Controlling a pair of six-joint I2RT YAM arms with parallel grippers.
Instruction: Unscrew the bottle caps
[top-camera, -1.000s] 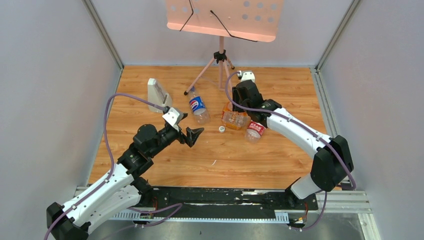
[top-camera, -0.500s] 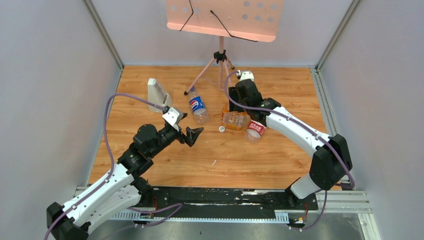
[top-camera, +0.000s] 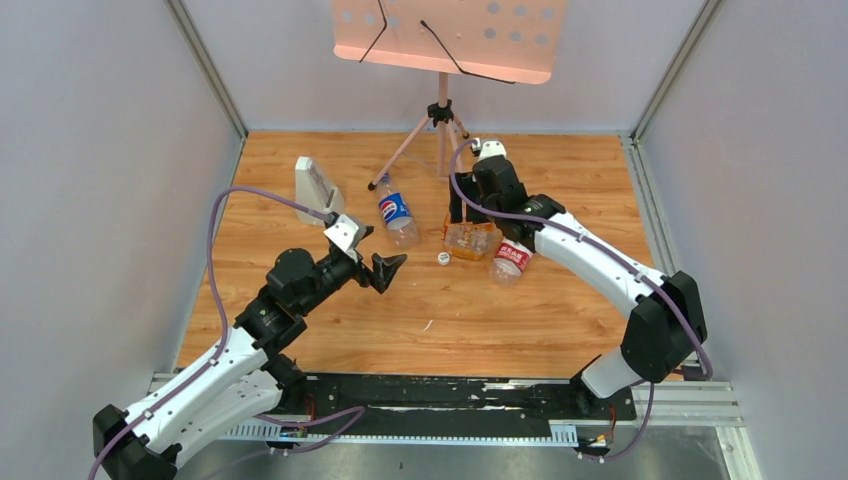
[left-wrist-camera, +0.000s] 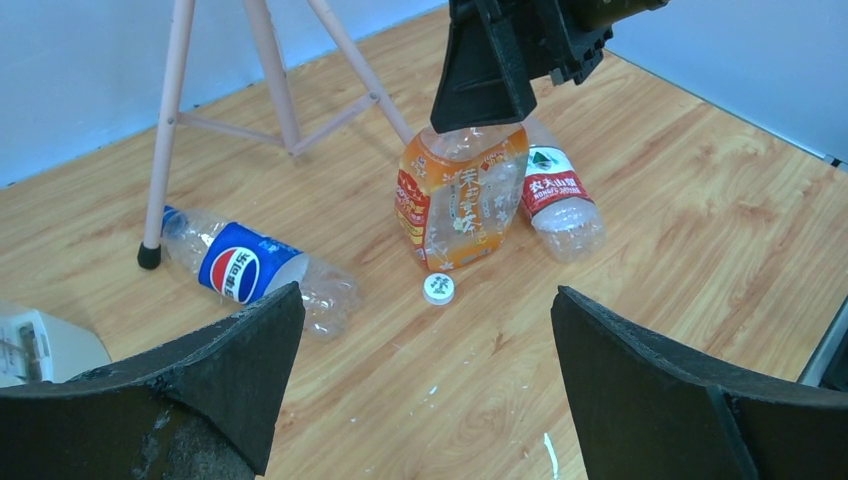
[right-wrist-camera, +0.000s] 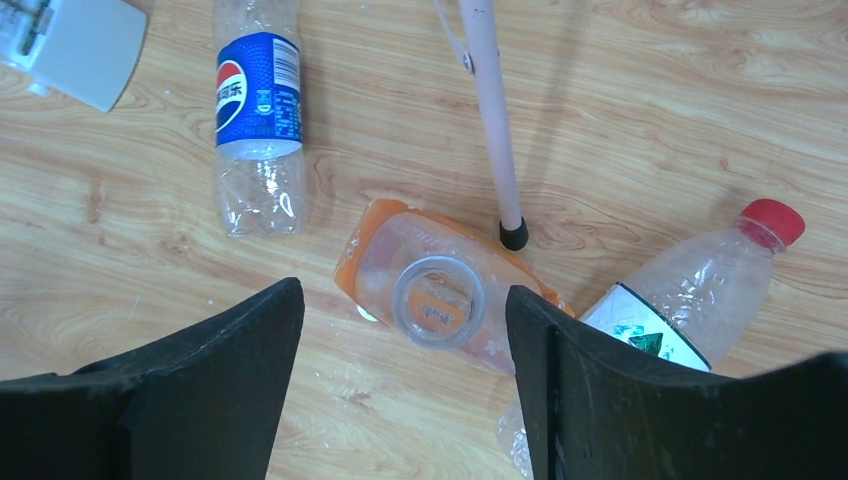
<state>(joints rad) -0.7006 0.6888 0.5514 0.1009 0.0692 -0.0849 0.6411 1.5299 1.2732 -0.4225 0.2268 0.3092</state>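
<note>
The squat orange-labelled bottle (top-camera: 468, 240) stands upright with its neck open (right-wrist-camera: 438, 300). A white cap (top-camera: 442, 258) lies on the floor just in front of it, and also shows in the left wrist view (left-wrist-camera: 438, 289). The Pepsi bottle (top-camera: 396, 215) lies on its side to the left. The red-white-green labelled bottle (top-camera: 510, 260) lies to the right with its red cap (right-wrist-camera: 772, 220) on. My right gripper (right-wrist-camera: 405, 292) is open and empty, right above the orange bottle (left-wrist-camera: 460, 195). My left gripper (left-wrist-camera: 428, 295) is open and empty, well short of the bottles.
A pink music stand (top-camera: 440, 110) stands at the back; one foot (right-wrist-camera: 513, 235) rests against the orange bottle and another touches the Pepsi bottle's neck end (left-wrist-camera: 150, 255). A pale grey upright block (top-camera: 315, 185) stands at the left. Grey walls enclose the wooden floor.
My right gripper has stayed above the orange bottle. The left arm and the bottles have not moved.
</note>
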